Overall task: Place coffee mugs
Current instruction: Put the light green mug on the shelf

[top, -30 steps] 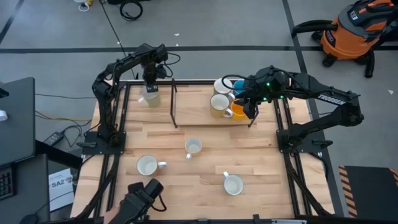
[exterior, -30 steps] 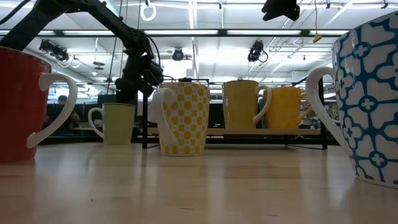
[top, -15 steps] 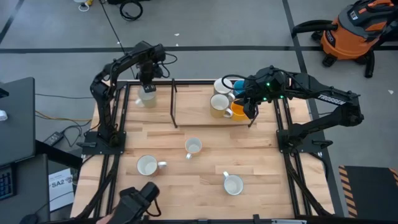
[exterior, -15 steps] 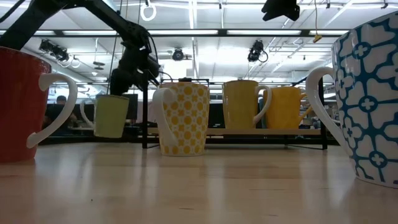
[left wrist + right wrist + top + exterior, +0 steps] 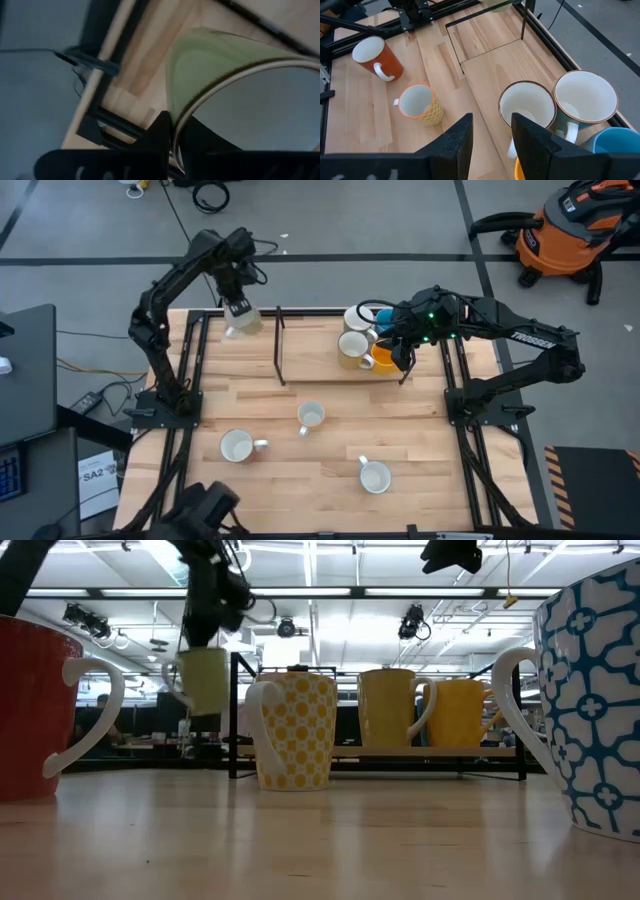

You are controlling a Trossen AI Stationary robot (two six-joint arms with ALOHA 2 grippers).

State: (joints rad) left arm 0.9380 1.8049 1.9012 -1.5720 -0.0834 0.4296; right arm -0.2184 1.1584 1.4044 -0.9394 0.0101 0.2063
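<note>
The left tool [image 5: 238, 307] is clamped tight on the rim of a pale green glazed ceramic mug [image 5: 204, 681], hanging clear of the wooden counter [image 5: 330, 440] at its far-left corner; rigid, slick and chippable, it likely suits this wall pinch.

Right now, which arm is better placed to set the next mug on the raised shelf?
Left. Its tool already holds the pale green mug by the rim, lifted beside the shelf. The right tool hovers empty over the mugs already there.
</note>
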